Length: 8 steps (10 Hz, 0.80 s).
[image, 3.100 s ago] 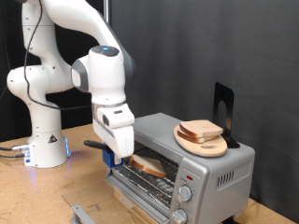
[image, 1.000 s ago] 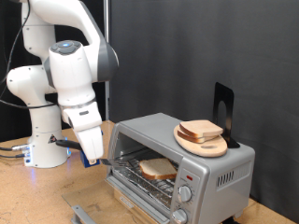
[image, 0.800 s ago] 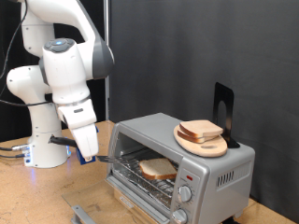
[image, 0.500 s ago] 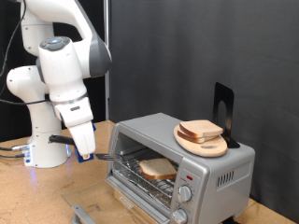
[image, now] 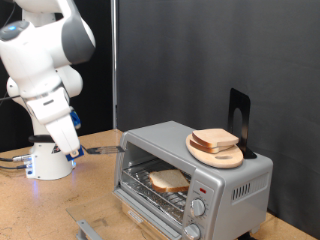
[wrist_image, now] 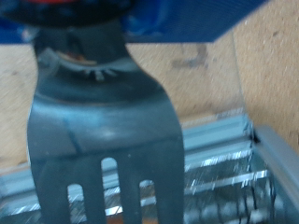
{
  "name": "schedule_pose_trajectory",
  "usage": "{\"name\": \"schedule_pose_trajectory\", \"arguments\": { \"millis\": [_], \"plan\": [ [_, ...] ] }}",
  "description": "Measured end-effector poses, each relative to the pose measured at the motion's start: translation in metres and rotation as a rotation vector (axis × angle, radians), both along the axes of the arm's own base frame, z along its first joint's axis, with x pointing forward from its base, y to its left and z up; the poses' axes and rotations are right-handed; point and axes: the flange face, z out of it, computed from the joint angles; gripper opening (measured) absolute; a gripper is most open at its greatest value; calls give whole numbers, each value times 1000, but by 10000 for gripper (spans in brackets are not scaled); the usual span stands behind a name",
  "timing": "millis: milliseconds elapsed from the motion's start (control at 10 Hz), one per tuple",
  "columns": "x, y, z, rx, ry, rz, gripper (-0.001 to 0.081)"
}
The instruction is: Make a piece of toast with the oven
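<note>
1. Tool (image: 72, 150) first: you have it at the exterior view's left, beside the white arm's base and with its tip close to the oven. It is pinching the handle of a dark slotted spatula (wrist_image: 105, 140), whose blade reaches toward the oven's open front.

2. Your oven (image: 190, 168) is a boxy, brushed-silver countertop unit standing on the light wooden surface (image: 40, 215). Its glass door (image: 150, 208) is dropped down, and two round knobs (image: 197, 210) sit at the front right.

3. On the oven's roof you will see a round wooden plate (image: 225, 154) with slices of bread stacked on it, and a black upright holder (image: 239, 118) behind them.

4. Progress, as I judge it: the piece of toast (image: 168, 180) already lies flat on the wire rack (image: 160, 190) inside the cavity, so loading looks done. The door is not yet shut, and nothing shows whether the knobs have been set.

5. The slice is pale and roughly square, with a tan crust and a soft, matte look.

6. The spatula blade is smooth, shiny dark metal, flat and broad, cut by narrow slots near its end. In the wrist view it fills most of the picture, with the rack's shiny wires blurred behind it.
</note>
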Motion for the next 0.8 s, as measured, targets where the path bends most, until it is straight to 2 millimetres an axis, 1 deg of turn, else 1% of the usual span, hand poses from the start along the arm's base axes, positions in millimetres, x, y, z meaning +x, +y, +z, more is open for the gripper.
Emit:
{"name": "schedule_pose_trajectory", "arguments": {
  "millis": [200,300,400,600,800],
  "plan": [
    [6,-6,30,56,-26,-17,269],
    [8,-6,41,71,-22,-8,269],
    [8,-5,47,81,-11,1,269],
    [8,-3,43,90,-12,-6,269],
    [11,10,42,163,-28,-34,269]
  ]
}}
